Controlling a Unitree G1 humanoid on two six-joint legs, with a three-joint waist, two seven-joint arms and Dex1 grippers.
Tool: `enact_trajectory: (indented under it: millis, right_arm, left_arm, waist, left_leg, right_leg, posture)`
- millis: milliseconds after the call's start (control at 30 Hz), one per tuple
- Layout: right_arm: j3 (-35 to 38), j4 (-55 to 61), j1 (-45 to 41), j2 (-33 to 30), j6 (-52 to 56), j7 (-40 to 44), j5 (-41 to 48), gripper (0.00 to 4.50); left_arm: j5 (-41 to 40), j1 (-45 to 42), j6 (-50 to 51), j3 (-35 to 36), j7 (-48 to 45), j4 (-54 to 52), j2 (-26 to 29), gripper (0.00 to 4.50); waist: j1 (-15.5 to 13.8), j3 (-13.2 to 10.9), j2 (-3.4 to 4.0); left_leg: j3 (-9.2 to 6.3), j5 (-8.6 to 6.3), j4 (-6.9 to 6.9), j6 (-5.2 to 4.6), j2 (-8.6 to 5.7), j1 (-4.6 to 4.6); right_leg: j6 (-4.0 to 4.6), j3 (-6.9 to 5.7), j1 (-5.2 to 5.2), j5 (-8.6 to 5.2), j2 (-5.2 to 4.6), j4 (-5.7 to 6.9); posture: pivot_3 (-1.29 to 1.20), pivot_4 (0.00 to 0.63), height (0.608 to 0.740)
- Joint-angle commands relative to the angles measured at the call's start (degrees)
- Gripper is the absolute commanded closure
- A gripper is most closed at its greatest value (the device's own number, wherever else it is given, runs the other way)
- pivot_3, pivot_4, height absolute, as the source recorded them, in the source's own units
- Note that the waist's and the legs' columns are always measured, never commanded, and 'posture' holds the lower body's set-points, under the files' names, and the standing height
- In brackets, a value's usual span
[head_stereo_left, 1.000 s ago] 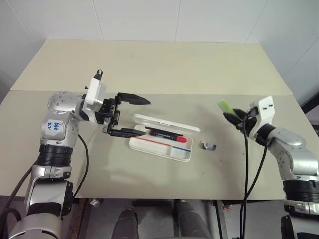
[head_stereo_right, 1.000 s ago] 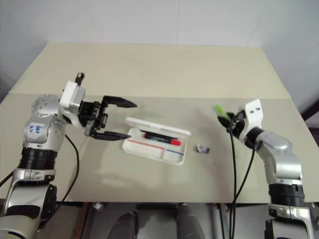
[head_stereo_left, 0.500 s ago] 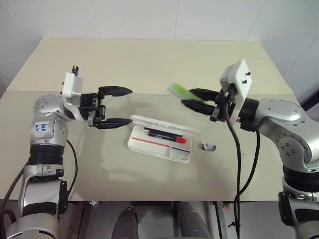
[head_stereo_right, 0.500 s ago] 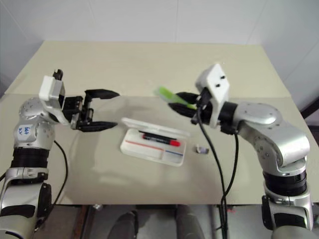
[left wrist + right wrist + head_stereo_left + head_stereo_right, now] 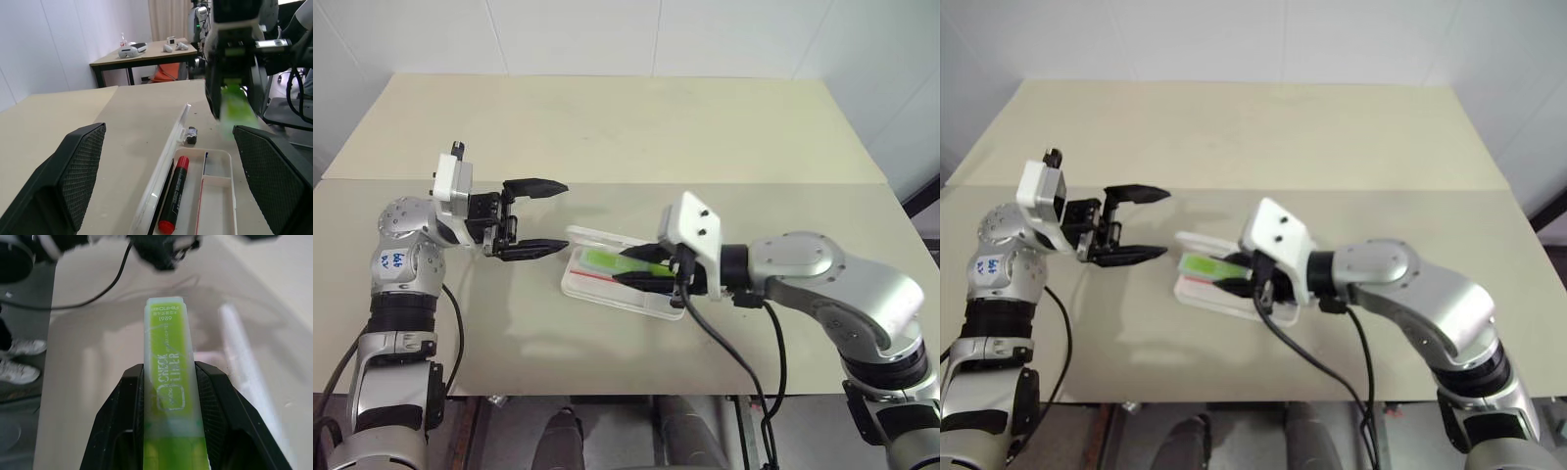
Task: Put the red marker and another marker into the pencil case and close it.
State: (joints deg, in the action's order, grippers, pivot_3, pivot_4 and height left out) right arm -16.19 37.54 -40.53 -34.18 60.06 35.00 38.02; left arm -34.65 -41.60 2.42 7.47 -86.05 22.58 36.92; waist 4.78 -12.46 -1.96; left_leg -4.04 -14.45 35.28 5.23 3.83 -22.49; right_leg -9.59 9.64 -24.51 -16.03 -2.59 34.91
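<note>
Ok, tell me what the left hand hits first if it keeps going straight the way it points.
Probably the right hand with its green highlighter, poised over the open pencil case; depth is uncertain.

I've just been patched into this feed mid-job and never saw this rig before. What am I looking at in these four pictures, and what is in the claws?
It is a two-armed humanoid robot at a beige table. The two wide pictures come from cameras in its head, looking down over its arms. The other two come from a camera on each wrist, looking out between that claw's two black fingers.

On the table lies an open white pencil case. The left wrist view shows the red marker already lying in it, and a small dark object on the table beside the case.

The right gripper is shut on a lime-green highlighter and holds it over the case. The left gripper is open, holds nothing, and hangs just left of the case.

The highlighter is not yet released and the lid is open.
</note>
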Motion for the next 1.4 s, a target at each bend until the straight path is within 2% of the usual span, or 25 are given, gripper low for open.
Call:
enact_trajectory:
  millis: [33,333,633,900,1400]
  right_arm:
    - [-4.2,-1.5,0.2,1.3,-2.5,-0.9,-4.5,3.39]
    - [-11.4,-10.1,0.1,4.2,-9.5,1.6,-13.5,3.39]
    - [-12.9,-18.5,-1.5,9.7,-13.6,2.9,-19.6,3.39]
    - [-12.1,-18.8,-1.1,11.9,-13.1,4.0,-20.7,3.39]
    - [-12.4,-18.5,1.0,12.2,-12.6,4.4,-21.5,3.39]
  left_arm:
    - [-1.3,0.4,-0.4,2.0,-3.9,-2.1,1.8,0.0]
    - [-2.3,2.0,1.2,2.9,-3.3,-4.4,2.4,0.0]
    - [-5.7,4.0,5.3,4.8,-5.8,-5.3,5.5,0.0]
    - [-6.0,4.5,4.6,2.6,-6.4,-2.7,10.9,0.0]
    - [-6.0,3.9,3.3,1.1,-6.4,-2.0,10.7,0.0]
  waist:
    - [0.0,0.0,-0.01]
    - [0.0,0.0,-0.04]
    - [0.1,0.0,-0.04]
    - [0.1,0.0,-0.05]
    - [0.1,0.0,-0.05]
  left_leg:
    - [0.0,0.0,0.0,0.0,0.0,0.0]
    - [0.0,0.0,-0.01,0.0,0.0,0.0]
    - [-0.01,0.0,-0.01,0.0,0.0,0.0]
    - [0.0,0.0,-0.01,0.01,0.0,0.0]
    - [-0.01,0.0,-0.03,0.01,0.01,0.0]
  right_leg:
    - [0.01,0.0,-0.01,0.0,0.0,0.02]
    - [0.02,-0.01,-0.01,-0.01,0.0,0.04]
    - [0.01,-0.02,-0.04,-0.02,0.0,0.11]
    - [0.02,-0.03,-0.04,-0.02,0.0,0.1]
    - [0.04,-0.05,-0.05,-0.03,0.0,0.11]
  posture:
    - [0.0,0.15,0.74]
    - [0.0,0.15,0.74]
    - [0.0,0.15,0.74]
    - [0.0,0.15,0.74]
    - [0.0,0.15,0.74]
